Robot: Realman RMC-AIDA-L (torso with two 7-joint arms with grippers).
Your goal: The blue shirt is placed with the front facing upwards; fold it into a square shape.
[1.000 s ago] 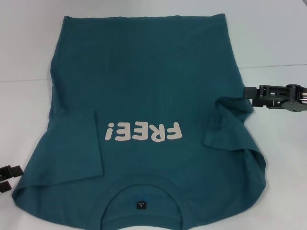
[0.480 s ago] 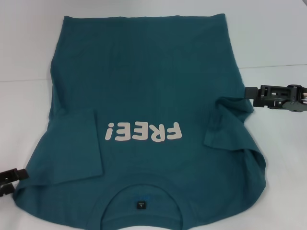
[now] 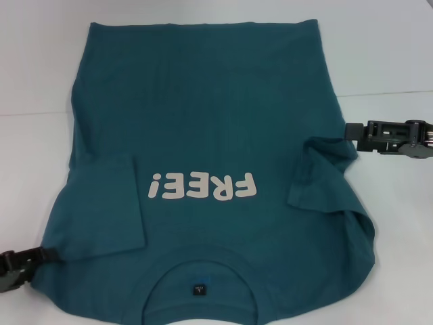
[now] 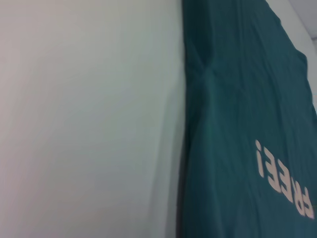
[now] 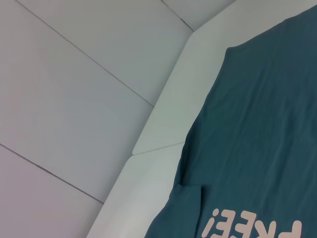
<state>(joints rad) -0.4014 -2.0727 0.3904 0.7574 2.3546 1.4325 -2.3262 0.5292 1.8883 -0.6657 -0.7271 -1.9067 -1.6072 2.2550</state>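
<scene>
The blue shirt [image 3: 210, 135] lay flat and front-up on the white tabletop [image 3: 34, 68], its collar toward the near edge and its hem toward the far edge. The white "FREE!" lettering [image 3: 203, 185] sat across the chest and the small dark neck label [image 3: 198, 289] showed inside the collar. Both sleeves were already turned inward over the body.

The left end effector [image 3: 40, 255] sat low at the near left corner of the shirt, its tip touching the cloth at the shoulder edge; its fingers were partly open. The right end effector [image 3: 352, 131] was at the shirt's right side edge, beside the folded sleeve; its opening could not be told.

The step in hand looked like taking hold for a side fold. To do it well, each end effector would need the whole thickness of the edge, sleeve layer included, and the two should lift evenly so that the fold line runs straight from collar to hem.

Bare tabletop lay open to the left and right of the shirt. The collar end lay close to the near edge, leaving little room there.
</scene>
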